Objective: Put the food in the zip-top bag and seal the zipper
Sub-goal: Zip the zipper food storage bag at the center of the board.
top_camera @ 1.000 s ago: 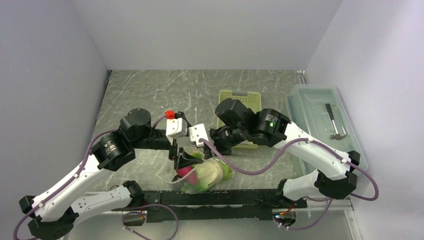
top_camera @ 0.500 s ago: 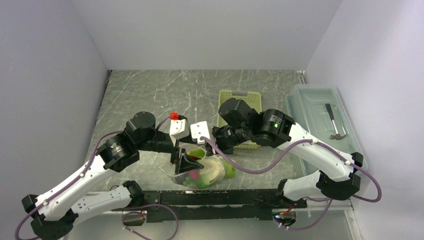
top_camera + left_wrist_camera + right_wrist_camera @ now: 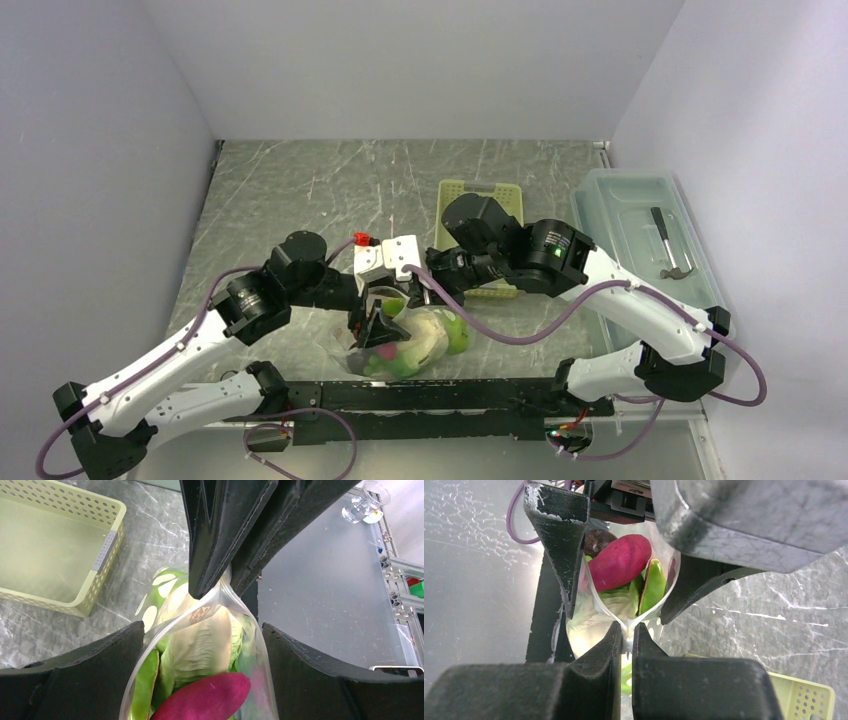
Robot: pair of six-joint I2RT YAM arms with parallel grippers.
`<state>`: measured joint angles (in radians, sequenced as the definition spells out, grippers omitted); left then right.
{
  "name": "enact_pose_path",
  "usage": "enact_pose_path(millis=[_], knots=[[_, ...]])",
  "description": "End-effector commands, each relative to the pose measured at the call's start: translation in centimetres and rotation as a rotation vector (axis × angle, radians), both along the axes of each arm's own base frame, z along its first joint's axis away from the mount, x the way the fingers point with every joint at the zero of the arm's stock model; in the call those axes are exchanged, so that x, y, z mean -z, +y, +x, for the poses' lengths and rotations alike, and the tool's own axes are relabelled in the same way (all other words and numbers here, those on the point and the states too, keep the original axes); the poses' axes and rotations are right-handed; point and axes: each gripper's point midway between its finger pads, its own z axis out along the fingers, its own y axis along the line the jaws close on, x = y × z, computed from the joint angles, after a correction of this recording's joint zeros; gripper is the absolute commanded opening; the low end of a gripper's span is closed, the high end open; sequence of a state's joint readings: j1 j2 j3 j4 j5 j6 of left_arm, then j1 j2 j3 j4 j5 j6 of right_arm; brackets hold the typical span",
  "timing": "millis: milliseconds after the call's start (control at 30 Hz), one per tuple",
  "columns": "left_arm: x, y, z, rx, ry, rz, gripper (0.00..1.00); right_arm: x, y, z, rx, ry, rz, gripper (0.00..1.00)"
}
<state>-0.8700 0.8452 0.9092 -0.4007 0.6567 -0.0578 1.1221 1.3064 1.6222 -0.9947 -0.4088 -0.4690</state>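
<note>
The zip-top bag lies near the table's front edge and is full of food. Through it show pale green lettuce, a magenta piece and a green pod. My right gripper is shut on the end of the zipper, pinching the bag's corner from above. The left gripper is open. Its fingers stand on either side of the bag's mouth, which gapes between them just below the right gripper.
A yellow-green perforated basket stands just behind the grippers. At the right sits a clear box with a small tool inside. The dark front rail runs right below the bag.
The left arm has moved down, bringing its open gripper over the bag's mouth up against the right gripper. The bag has shifted slightly with it. The right gripper keeps its pinch.
</note>
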Motion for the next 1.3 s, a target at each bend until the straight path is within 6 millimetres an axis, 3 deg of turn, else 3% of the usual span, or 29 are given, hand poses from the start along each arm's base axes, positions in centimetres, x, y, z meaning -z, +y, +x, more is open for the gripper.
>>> enact_pose_path(millis=[0,200,400,500,567,767,833,933,1000,1100,1267], knots=[[-0.9,-0.2,0.2,-0.009,-0.019,-0.029,0.9,-4.5,0.9,0.3,0.022,-0.045,0.146,0.0],[-1.1,0.5,0.5,-0.044,-0.044,-0.01,0.73,-4.0,1.0,0.9,0.06,-0.034,0.117,0.0],[-0.9,1.1,0.4,-0.048,-0.047,0.033,0.28,-3.9,0.9,1.2,0.093,-0.022,0.109,0.0],[-0.9,1.5,0.5,-0.044,-0.071,0.053,0.15,-3.9,0.8,1.5,0.113,-0.023,0.095,0.0],[-1.2,1.7,0.3,-0.039,-0.08,0.055,0.0,-3.7,0.6,1.6,0.127,-0.023,0.08,0.0],[-2.4,2.1,-1.2,0.026,-0.086,0.034,0.0,-4.0,0.7,2.1,0.156,-0.032,0.086,0.0],[-2.6,2.2,-1.5,0.04,-0.086,0.033,0.0,-4.8,0.8,2.4,0.171,-0.047,0.128,0.11],[-2.9,2.2,-1.6,0.043,-0.09,0.027,0.0,-6.3,0.8,2.3,0.176,-0.064,0.211,0.41],[-3.2,2.3,-1.7,0.041,-0.096,0.016,0.0,-7.4,0.6,2.1,0.177,-0.077,0.273,0.54],[-3.4,2.4,-1.8,0.039,-0.102,0.006,0.0,-8.2,0.2,1.6,0.177,-0.073,0.332,0.64],[-4.4,2.7,-1.9,0.032,-0.125,-0.027,0.0,-7.9,-0.2,0.6,0.165,-0.028,0.385,0.69]])
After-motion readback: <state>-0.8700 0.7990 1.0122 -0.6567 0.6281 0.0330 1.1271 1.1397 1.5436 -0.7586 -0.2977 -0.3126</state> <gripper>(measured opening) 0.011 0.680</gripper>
